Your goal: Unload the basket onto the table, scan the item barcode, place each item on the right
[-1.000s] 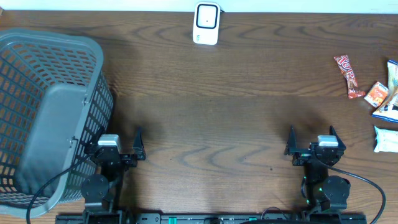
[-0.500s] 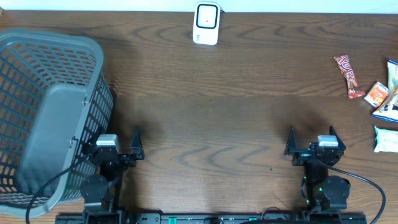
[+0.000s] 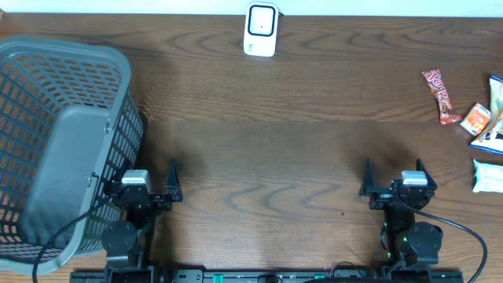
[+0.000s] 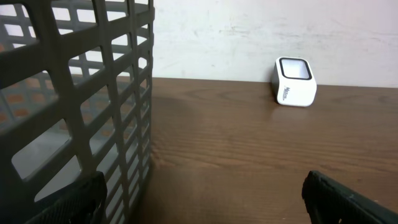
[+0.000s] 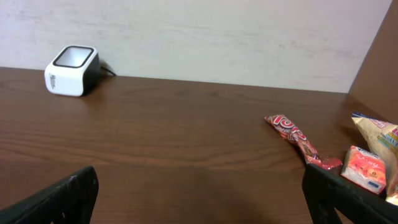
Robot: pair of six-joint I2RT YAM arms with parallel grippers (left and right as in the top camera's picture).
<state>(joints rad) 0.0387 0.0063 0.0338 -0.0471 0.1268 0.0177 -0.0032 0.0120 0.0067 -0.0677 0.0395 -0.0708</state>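
The white barcode scanner (image 3: 261, 29) stands at the table's far edge, also visible in the left wrist view (image 4: 295, 83) and the right wrist view (image 5: 71, 70). Snack items lie at the right edge: a red bar (image 3: 439, 96) (image 5: 297, 139), an orange packet (image 3: 476, 119) (image 5: 365, 170), a blue-and-white bag (image 3: 495, 118) and a white packet (image 3: 489, 174). My left gripper (image 3: 145, 169) (image 4: 202, 199) is open and empty near the front edge, beside the basket. My right gripper (image 3: 394, 167) (image 5: 199, 196) is open and empty, left of the snacks.
A large grey plastic basket (image 3: 63, 141) fills the left side, and its lattice wall (image 4: 93, 93) stands close against my left gripper's left finger. Brown wooden table (image 3: 267, 141) lies between the arms and the scanner.
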